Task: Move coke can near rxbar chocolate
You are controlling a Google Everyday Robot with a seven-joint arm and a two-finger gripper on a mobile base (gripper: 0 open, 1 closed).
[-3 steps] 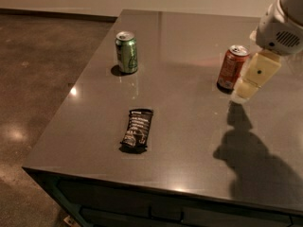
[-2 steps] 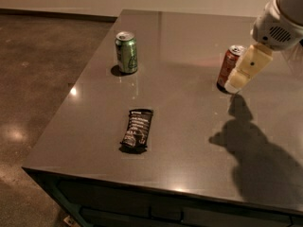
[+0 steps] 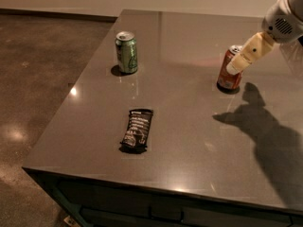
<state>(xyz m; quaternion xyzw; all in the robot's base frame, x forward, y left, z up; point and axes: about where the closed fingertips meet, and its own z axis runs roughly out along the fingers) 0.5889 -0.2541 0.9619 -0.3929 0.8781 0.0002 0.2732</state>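
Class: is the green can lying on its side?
No: the green can stands upright, far from the gripper, which is at the coke can's top.

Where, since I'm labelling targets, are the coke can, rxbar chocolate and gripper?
coke can [image 3: 227, 79]: camera view, lower red body.
rxbar chocolate [image 3: 137, 130]: camera view, wrapper's middle.
gripper [image 3: 235, 66]: camera view, pale tip beside the can's top.

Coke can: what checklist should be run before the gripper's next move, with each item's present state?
1. The coke can stands upright on the table: ok.
2. The gripper is at the coke can's upper part: ok.
3. Firm hold on the can: cannot tell.
4. The rxbar chocolate lies flat, in plain sight at front left: ok.
5. The green can stands off the line from coke can to bar: ok.
6. The coke can is near the bar: not ok, far apart.
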